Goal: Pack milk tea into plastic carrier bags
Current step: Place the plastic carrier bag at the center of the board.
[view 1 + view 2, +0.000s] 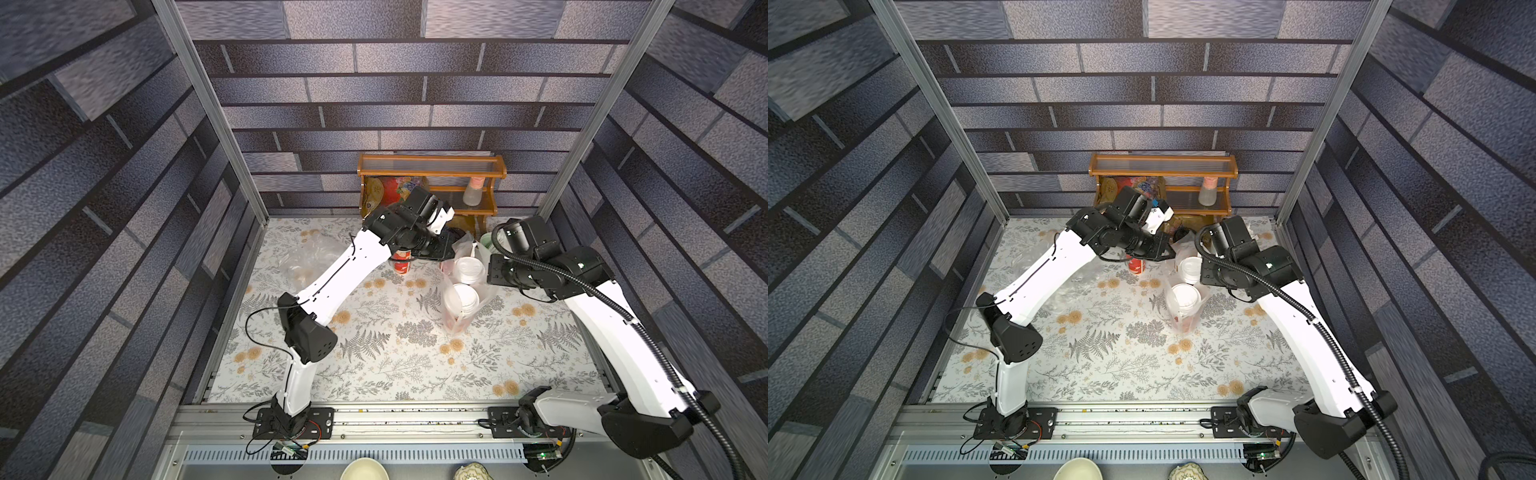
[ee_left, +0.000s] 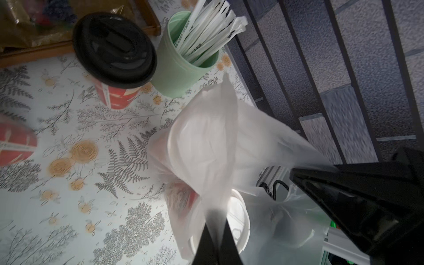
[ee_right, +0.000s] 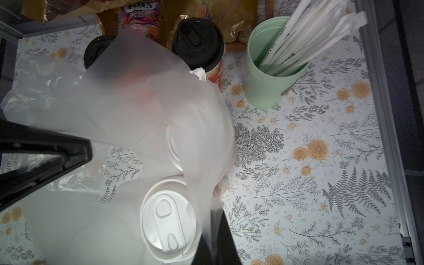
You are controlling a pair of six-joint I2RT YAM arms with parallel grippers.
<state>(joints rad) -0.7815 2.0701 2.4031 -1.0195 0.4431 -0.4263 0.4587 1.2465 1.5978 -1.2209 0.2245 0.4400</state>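
Two milk tea cups with white lids (image 1: 468, 270) (image 1: 461, 299) stand inside a clear plastic carrier bag (image 1: 456, 326) right of the table's middle. My left gripper (image 2: 215, 220) is shut on one handle of the bag (image 2: 218, 137). On the bag's other side, my right gripper (image 3: 216, 213) is pinched shut on the film (image 3: 137, 110), beside a white lid (image 3: 167, 222). Two black-lidded red cups (image 3: 198, 43) (image 3: 96, 50) stand behind the bag; one (image 1: 402, 262) shows under my left arm. A second clear bag (image 1: 307, 257) lies crumpled at the left.
A pale green cup of white straws (image 1: 486, 241) stands just behind the bag, close to my right wrist. At the back wall is a wooden shelf (image 1: 432, 170) with snack packets (image 1: 390, 191) and a pink-capped bottle (image 1: 473, 191). A metal rail (image 1: 374, 415) runs along the front.
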